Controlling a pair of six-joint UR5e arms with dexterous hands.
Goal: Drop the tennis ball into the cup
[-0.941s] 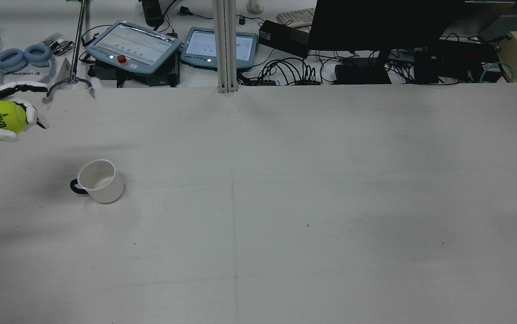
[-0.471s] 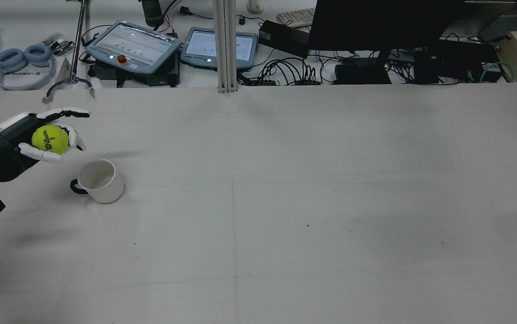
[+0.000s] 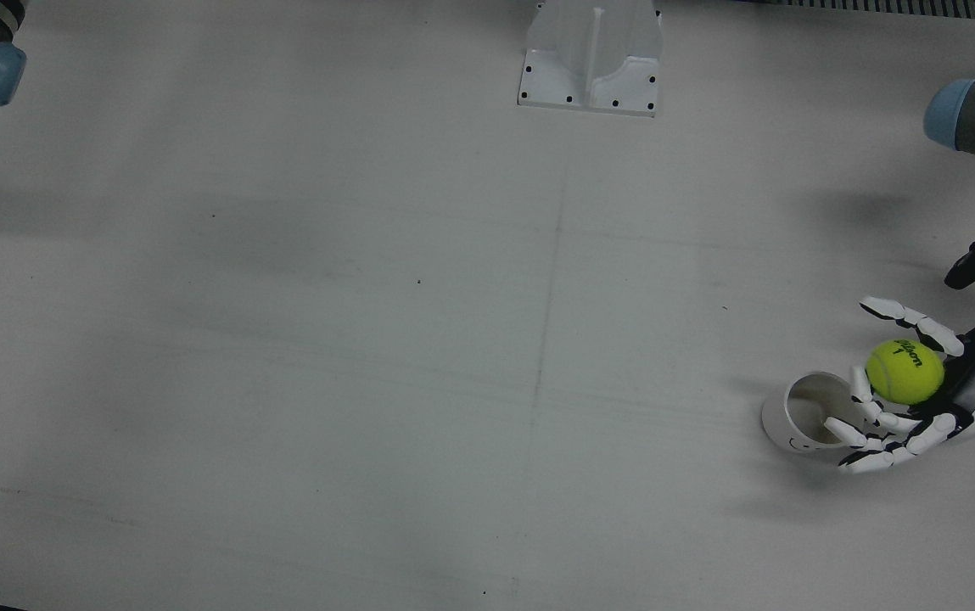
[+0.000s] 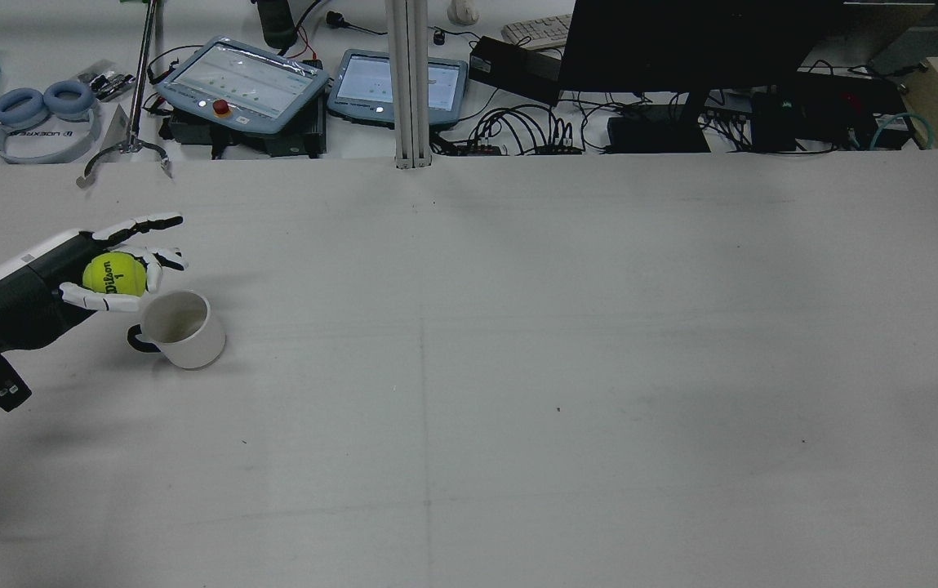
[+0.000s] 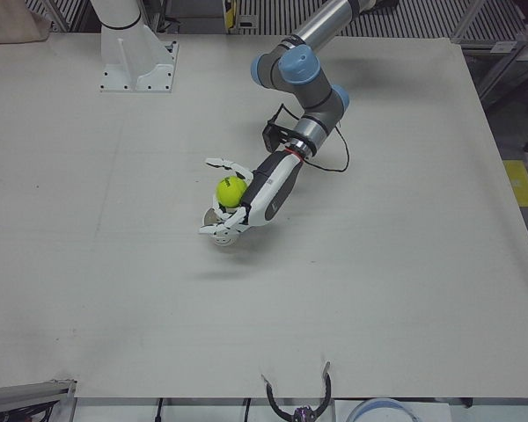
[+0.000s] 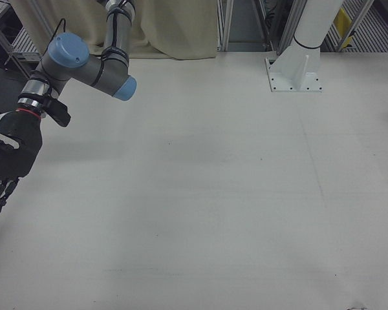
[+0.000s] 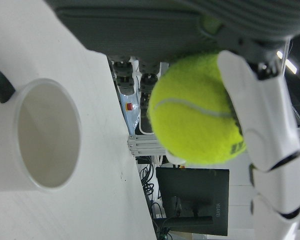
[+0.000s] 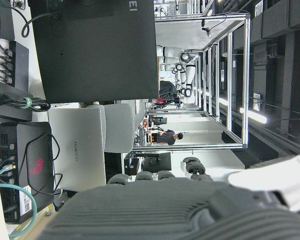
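Since the earlier rear views your left hand (image 4: 68,282) has carried the tennis ball (image 4: 114,274) in from the far left edge and lower, up to the cup (image 4: 183,328). You're in the carry step: the ball sits beside the rim, not yet over the mouth. Next, shift it over the opening, then release. Your fingers (image 3: 877,420) curl around the ball, grasping it, some reaching over the cup's rim. The cup stands upright on the surface (image 4: 517,367). Your right hand (image 6: 3,165) idles off to the side, holding nothing, fingers loosely extended.
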